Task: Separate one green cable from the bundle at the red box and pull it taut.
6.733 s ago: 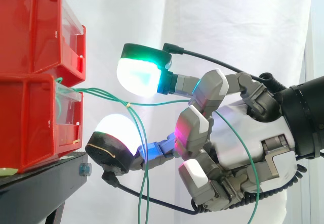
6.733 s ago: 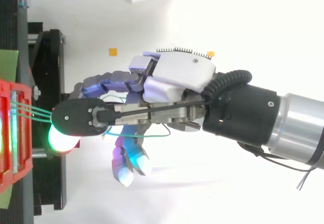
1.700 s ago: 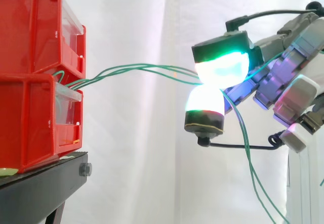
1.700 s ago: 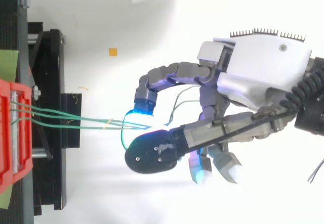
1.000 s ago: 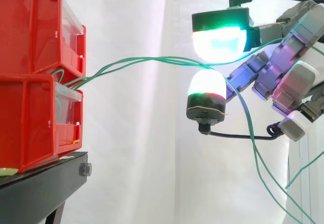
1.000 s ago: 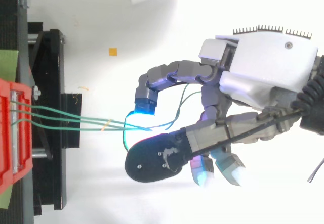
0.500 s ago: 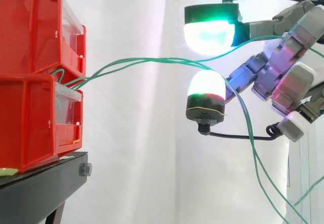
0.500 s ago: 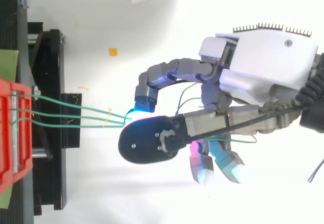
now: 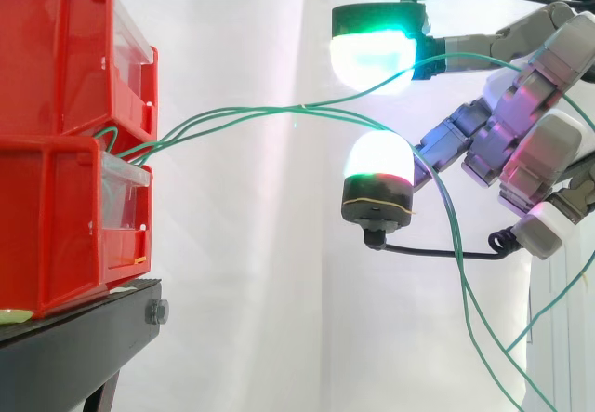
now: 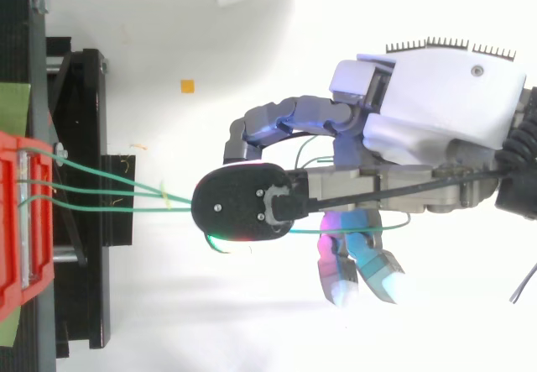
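Observation:
Three green cables (image 9: pixel 232 112) leave the clear front of the lower red bin (image 9: pixel 56 226) and run right in a shallow arc, bound by a small tie (image 10: pixel 165 191). My hand (image 9: pixel 539 142) hangs to the right of the bins, well away from them, and is open. Its two glowing fingertips stand wide apart, one green-white pad above (image 9: pixel 372 54) and one white pad below (image 9: pixel 378 161). The cables pass through the gap between them, unpinched. One strand rises along the upper finger; the others drop down past the palm. From above, the black back of the upper fingertip (image 10: pixel 243 204) covers the cables.
Two red bins are stacked on a black stand (image 9: pixel 74 347) at the left, before a white curtain. A small orange marker (image 10: pixel 187 86) lies on the white floor. Open space separates the bins from my hand.
The two fingertips that pinched the cables 1.7 s ago have parted. The upper pad has risen and drifted left, and the cables now run loose between them.

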Controlling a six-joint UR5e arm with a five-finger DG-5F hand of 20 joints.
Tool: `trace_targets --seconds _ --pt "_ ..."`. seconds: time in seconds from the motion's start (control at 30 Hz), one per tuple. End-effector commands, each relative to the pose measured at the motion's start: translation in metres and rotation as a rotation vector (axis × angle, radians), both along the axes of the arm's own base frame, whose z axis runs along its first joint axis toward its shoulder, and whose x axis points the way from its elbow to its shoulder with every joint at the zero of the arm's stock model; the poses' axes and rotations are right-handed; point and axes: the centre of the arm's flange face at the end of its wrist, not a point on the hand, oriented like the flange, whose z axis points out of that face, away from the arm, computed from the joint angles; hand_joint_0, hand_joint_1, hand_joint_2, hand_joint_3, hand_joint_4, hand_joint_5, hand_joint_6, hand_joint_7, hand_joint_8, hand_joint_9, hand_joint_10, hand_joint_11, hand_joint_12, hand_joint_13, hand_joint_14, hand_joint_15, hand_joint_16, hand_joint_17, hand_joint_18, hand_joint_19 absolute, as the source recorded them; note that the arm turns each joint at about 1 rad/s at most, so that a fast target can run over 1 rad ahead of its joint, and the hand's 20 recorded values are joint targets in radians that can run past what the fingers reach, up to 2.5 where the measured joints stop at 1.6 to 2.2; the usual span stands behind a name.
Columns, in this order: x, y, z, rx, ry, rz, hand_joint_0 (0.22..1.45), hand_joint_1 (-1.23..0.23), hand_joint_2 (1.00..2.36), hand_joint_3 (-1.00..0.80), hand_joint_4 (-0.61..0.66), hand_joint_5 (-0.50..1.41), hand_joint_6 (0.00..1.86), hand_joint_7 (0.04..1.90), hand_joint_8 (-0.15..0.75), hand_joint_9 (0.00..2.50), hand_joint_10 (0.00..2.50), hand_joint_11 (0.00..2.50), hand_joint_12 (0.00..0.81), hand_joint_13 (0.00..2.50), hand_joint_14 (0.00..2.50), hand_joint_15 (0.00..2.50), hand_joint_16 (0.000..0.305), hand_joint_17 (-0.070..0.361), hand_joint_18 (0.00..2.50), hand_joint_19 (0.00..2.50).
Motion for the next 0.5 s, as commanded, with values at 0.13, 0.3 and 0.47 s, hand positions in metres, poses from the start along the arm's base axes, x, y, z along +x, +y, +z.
trace_targets --seconds 0.13,0.3,0.47 --pt "-0.0002 -0.0009 -0.0005 0.000 0.001 -0.001 0.65 -0.72 1.00 -0.50 0.08 0.14 0.50 1.30 0.232 2.06 0.02 0.59 0.376 1.56 0.02 0.62 0.054 0.122 1.23 0.47" --pt "0.0000 -0.0008 -0.0005 0.000 -0.001 -0.001 0.68 -0.81 1.00 -0.46 0.07 0.14 0.50 1.30 0.227 2.08 0.02 0.59 0.378 1.55 0.02 0.62 0.054 0.121 1.23 0.46" --pt "-0.0001 0.0002 -0.0011 0.000 0.001 0.000 0.69 -0.85 1.00 -0.45 0.08 0.14 0.50 1.31 0.235 2.07 0.02 0.60 0.379 1.55 0.02 0.62 0.054 0.122 1.23 0.46"
